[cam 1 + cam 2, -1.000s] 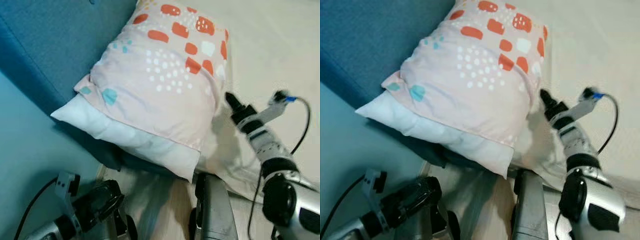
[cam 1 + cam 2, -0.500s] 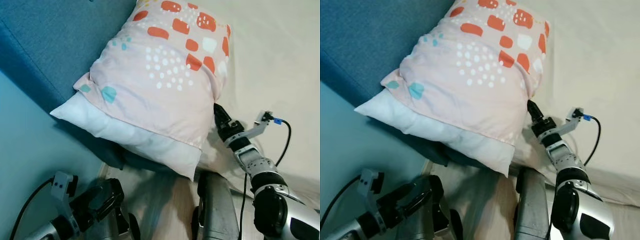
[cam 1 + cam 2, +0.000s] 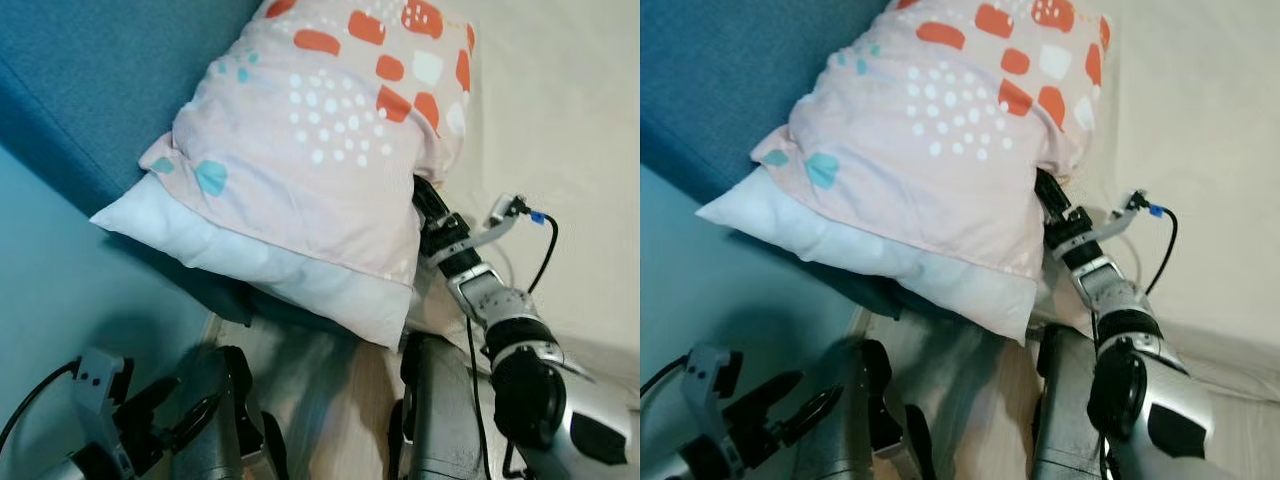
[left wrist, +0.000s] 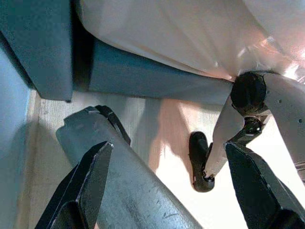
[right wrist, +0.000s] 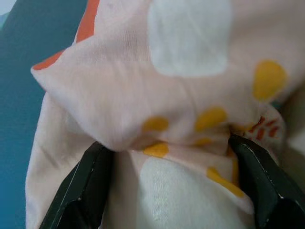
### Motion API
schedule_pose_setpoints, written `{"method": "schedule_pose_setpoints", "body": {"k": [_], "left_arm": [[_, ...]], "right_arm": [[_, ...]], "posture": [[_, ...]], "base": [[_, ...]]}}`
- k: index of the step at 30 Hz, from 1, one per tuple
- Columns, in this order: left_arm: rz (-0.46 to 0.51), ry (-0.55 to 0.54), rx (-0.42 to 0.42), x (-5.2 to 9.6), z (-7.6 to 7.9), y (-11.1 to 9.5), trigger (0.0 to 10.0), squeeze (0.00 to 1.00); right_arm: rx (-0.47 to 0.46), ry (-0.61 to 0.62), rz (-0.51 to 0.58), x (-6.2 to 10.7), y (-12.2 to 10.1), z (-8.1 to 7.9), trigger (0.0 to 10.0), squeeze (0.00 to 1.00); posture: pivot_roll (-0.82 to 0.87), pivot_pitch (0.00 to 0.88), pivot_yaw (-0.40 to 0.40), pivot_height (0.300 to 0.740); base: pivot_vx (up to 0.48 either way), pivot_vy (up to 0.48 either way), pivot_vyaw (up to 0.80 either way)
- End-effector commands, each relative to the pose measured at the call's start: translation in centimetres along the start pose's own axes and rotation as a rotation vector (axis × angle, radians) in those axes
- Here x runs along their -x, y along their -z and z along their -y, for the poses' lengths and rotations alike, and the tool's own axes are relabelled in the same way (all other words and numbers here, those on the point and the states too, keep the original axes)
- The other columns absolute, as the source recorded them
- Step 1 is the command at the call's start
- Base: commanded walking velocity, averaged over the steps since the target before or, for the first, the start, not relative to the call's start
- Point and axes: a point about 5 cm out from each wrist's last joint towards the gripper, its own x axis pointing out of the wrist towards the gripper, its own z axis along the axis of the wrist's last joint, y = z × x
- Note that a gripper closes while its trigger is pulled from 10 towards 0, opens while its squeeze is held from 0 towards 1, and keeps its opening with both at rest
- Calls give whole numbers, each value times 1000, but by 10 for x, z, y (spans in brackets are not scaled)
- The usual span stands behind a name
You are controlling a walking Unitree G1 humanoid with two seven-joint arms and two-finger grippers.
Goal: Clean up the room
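A pale pink pillow (image 3: 320, 130) with orange, white and teal patches leans on the blue headboard (image 3: 100, 70), its white lower end overhanging the bed's edge. My right gripper (image 3: 425, 200) is pushed in under the pillow's right edge, so its fingertips are hidden by the fabric. In the right wrist view the fingers (image 5: 90, 176) stand wide apart and open, with bunched pillow cloth (image 5: 181, 124) between them. My left gripper (image 3: 185, 415) hangs low beside my leg, open and holding nothing.
The cream bed sheet (image 3: 560, 120) stretches out to the right of the pillow. A teal wall (image 3: 60, 300) is at the left. Below lies the wooden floor (image 3: 340, 400), with my grey legs (image 3: 440, 420) standing on it close to the bed.
My right gripper has moved left across the sheet and in under the pillow's edge. The left arm has shifted a little and its fingers now point right.
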Motion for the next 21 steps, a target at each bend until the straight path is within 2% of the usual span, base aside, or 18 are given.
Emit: {"method": "schedule_pose_setpoints", "body": {"k": [1,5,6,10,21], "left_arm": [[-43,-24,0,10,-3,2,10000,0],[-44,-28,-3,11,-3,-1,10000,0],[-45,-29,-5,11,-3,-1,10000,0],[-45,-35,-5,12,-3,-1,10000,0],[-38,-40,-4,7,-4,-1,10000,0]], "right_arm": [[-44,-41,-23,-7,8,-4,10000,0],[-30,-84,-17,-14,2,-12,10000,0],[-27,-102,-8,-16,-2,-15,0,0],[6,-152,7,-21,-13,-24,0,0],[82,-165,80,-25,-40,-34,0,0]], "posture": [[180,512,110,511],[183,514,111,511],[185,516,110,511],[178,511,104,511],[170,497,98,511]], "base": [[0,0,0],[0,0,0],[0,0,0],[0,0,0],[0,0,0]]}}
